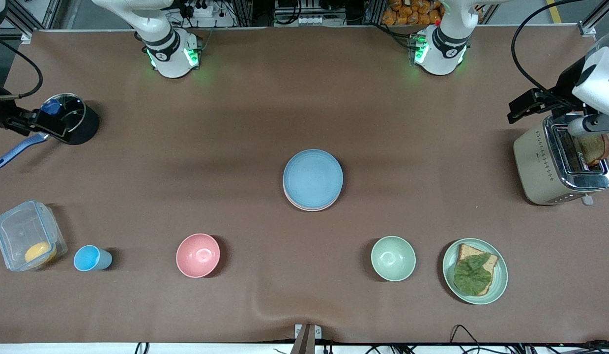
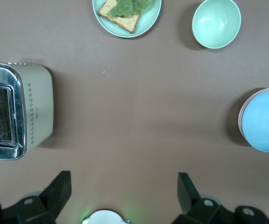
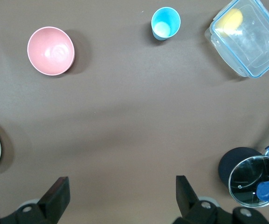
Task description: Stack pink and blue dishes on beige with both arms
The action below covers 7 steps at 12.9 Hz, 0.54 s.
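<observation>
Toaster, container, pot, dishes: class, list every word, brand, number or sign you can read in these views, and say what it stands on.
Toaster: small dark print on its chrome top and on its beige side, too small to read.
Blue plate, pink bowl, green bowl, blue cup, clear container, lidded pot: no text visible.
Nothing can be quoted.

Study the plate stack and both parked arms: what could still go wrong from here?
1. The blue plate tops the stack, with the pink plate's rim peeking out on the camera side, so the stack may sit slightly off-centre; a nudge could shift it.
2. The left gripper, open, hangs at the toaster's end; a careless return sweep might clip it.
3. The right gripper, open, is up by the lidded pot, a similar hazard.
</observation>
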Motion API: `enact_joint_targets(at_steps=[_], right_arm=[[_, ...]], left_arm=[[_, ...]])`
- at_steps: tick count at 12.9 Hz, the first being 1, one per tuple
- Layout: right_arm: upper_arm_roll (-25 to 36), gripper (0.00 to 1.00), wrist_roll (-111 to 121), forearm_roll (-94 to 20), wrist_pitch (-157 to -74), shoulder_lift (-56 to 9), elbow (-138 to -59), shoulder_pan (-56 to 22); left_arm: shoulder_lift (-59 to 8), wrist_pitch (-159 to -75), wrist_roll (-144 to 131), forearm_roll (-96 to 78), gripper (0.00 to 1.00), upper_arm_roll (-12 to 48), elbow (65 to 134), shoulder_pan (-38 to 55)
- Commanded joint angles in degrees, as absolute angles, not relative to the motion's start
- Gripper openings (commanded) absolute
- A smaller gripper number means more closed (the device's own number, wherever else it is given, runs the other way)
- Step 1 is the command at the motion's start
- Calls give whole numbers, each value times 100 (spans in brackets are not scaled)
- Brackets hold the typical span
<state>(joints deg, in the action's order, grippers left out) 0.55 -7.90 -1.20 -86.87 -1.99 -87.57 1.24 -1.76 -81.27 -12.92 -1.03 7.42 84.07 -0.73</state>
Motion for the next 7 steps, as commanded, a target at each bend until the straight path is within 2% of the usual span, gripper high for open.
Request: enact_joint_targets(at_steps=[1,7], right_arm=[[-44,100,-809,-97,-8657,-237,-8657,229],[-44,100,-809,-97,-8657,-237,-8657,237]], left_arm=[[-149,-7998,-1073,-124,100,694,8332,-79],[-158,-7998,-1055,-9,100,712,8332,-62]])
